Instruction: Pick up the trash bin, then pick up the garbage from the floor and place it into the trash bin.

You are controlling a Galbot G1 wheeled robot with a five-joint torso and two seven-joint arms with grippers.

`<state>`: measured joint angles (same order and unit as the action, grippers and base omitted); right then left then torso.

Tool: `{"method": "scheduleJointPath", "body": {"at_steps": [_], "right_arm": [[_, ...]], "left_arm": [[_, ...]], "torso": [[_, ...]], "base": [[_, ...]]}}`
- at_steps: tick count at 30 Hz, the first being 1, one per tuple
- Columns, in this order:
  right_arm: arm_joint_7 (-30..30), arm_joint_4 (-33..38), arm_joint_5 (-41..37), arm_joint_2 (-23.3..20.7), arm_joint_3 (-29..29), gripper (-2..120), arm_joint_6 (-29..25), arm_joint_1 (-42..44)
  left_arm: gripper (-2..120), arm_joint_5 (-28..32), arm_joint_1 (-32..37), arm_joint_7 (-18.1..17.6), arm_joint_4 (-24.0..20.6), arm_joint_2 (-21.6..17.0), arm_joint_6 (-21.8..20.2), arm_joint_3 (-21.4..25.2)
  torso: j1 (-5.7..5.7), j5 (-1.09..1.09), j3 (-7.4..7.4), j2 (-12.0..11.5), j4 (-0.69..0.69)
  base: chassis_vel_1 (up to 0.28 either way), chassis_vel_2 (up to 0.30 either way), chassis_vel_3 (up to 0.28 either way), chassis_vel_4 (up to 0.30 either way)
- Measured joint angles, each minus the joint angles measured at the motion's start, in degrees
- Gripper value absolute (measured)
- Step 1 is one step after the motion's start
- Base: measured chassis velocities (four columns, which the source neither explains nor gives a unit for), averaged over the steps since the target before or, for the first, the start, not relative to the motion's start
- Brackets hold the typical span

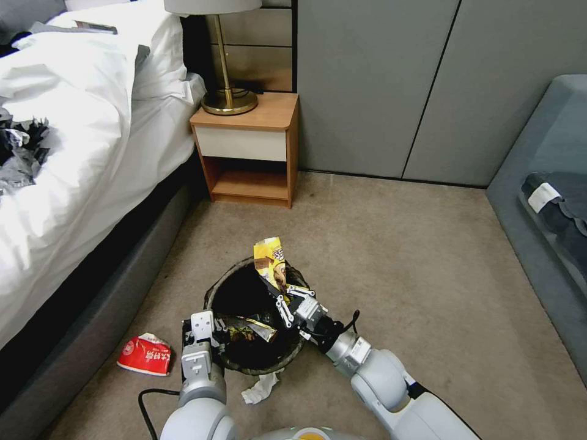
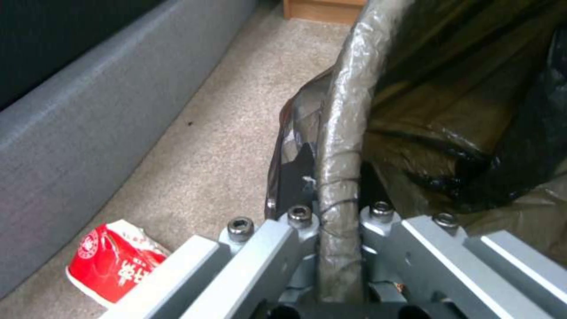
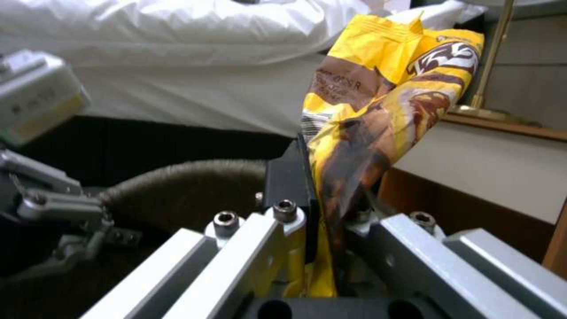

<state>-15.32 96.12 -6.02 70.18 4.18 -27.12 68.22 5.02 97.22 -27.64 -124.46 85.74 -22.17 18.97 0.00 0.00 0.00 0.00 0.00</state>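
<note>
Head view: I'm clamping the left gripper (image 1: 215,330) on the bin (image 1: 227,294) rim, while the right gripper (image 1: 284,297) is pinching a yellow wrapper (image 1: 271,260) above it.

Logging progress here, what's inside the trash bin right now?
Inside the trash bin lies one dark-and-yellow wrapper on the dark liner near the left gripper. The right gripper holds a yellow wrapper above it. The bottom is too dark to read.

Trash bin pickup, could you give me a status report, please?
Left gripper clamps bin rim. Right gripper holds yellow wrapper over it. Red wrapper, tissue on floor.
</note>
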Motion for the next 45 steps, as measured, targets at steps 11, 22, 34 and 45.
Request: {"method": "scheduleJointPath", "body": {"at_steps": [11,22,34,45], "right_arm": [[1.09,-4.84,2.56,0.96,1.19,26,2.04,-0.59],[0.97,-4.72,3.50,0.70,1.83,67,1.83,0.98],[0.29,-1.13,4.11,-0.22,-0.10,99,0.75,3.02],[11.71,19.00,6.85,0.08,-9.81,100,0.63,10.01]], "left_arm": [[0,-0.24,0.07,0.00,-0.37,0.29,0.12,-0.12],[0,-0.22,-0.16,0.00,-0.52,0.30,0.13,-0.08],[0,-0.34,-0.31,0.02,-0.46,0.37,0.12,-0.12],[0,-0.01,-0.64,0.06,0.59,-0.10,0.14,1.39]], "torso": [[0.00,0.00,0.00,0.00,0.01],[0.00,0.00,0.00,0.00,0.00],[0.00,0.01,0.00,0.00,0.00],[0.00,0.00,0.00,0.00,0.00]], "base": [[0.000,0.000,0.000,0.000],[0.000,0.000,0.000,0.000],[0.000,0.000,0.000,0.000],[0.000,0.000,0.000,0.000]]}}
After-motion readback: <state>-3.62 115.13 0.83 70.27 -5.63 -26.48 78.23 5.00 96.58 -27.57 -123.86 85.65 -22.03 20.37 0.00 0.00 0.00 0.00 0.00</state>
